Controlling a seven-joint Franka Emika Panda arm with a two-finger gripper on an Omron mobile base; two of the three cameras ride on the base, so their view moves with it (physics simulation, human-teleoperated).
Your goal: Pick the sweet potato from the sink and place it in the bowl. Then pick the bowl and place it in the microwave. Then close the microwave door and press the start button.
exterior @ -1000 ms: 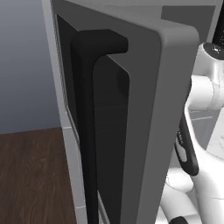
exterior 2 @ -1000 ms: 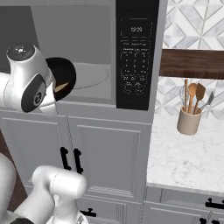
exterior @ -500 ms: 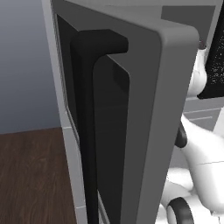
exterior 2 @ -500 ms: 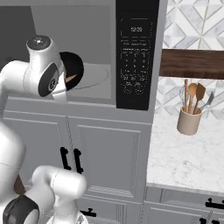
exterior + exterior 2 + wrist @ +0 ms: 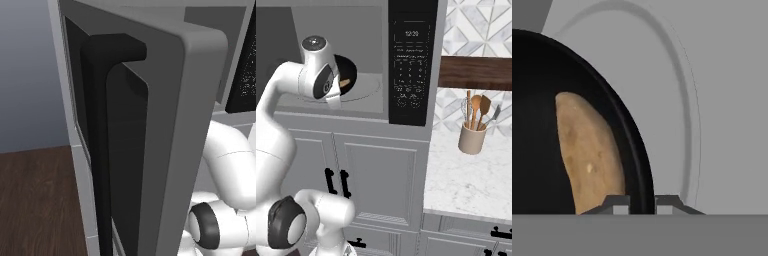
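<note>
Arm reached deeper into microwave (image 5: pixel 363 60); fingers (image 5: pixel 615 203) clamped astride bowl (image 5: pixel 542 100) rim, sweet potato (image 5: pixel 587 150) inside.

A home kitchen, rendered. A built-in microwave (image 5: pixel 356 60) with a black speckled control panel (image 5: pixel 412 60) sits above grey panelled cabinet doors (image 5: pixel 381 175) with black handles. To the right lie a white marble counter (image 5: pixel 471 175), a patterned tile backsplash (image 5: pixel 476 25), a dark wooden shelf (image 5: pixel 476 72) and a crock of wooden utensils (image 5: pixel 474 135). Dark wood flooring (image 5: pixel 35 200) shows at the left.
</note>
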